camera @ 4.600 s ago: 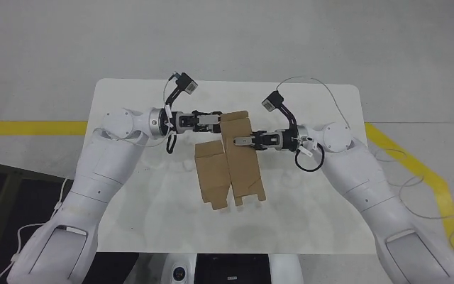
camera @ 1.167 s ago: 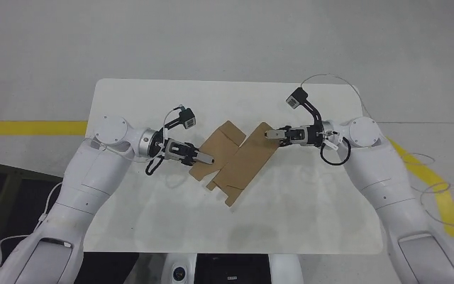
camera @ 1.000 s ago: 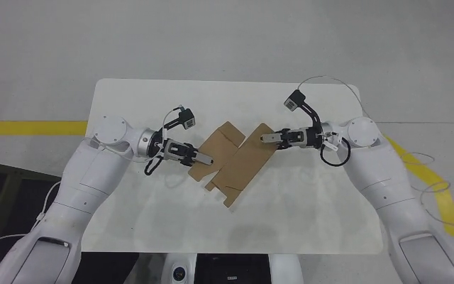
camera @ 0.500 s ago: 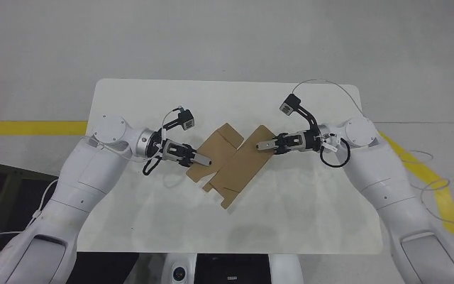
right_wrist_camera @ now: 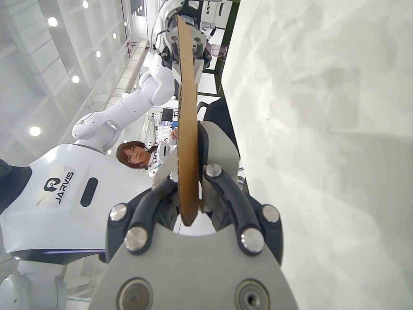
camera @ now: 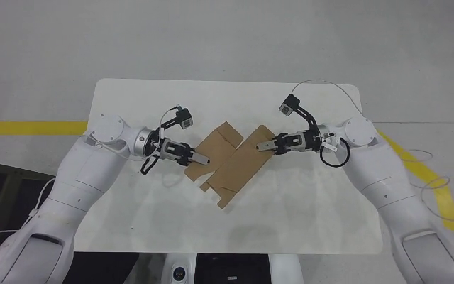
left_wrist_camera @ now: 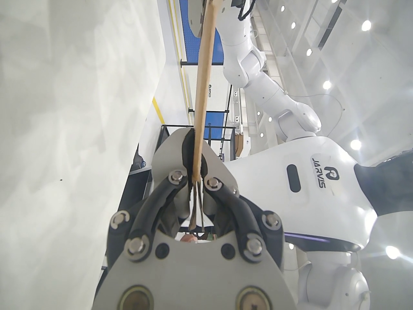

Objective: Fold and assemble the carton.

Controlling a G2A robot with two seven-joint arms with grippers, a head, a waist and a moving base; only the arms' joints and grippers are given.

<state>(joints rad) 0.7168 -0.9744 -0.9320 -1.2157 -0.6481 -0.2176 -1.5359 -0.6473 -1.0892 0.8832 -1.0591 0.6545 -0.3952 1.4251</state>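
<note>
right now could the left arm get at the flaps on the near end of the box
Probably not yet: the left pincer is shut on one edge of the box, with the right pincer clamping the opposite side. Nothing covers the flaps, so it would need to let go first.

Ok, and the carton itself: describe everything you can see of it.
The carton is plain brown corrugated cardboard, a flat blank with slotted flaps at both ends, not yet opened into a box. It hangs diagonally over the white table, clear of it at the gripped ends. The left gripper is shut on one edge, the right gripper on the opposite edge; nothing else touches it.
</note>
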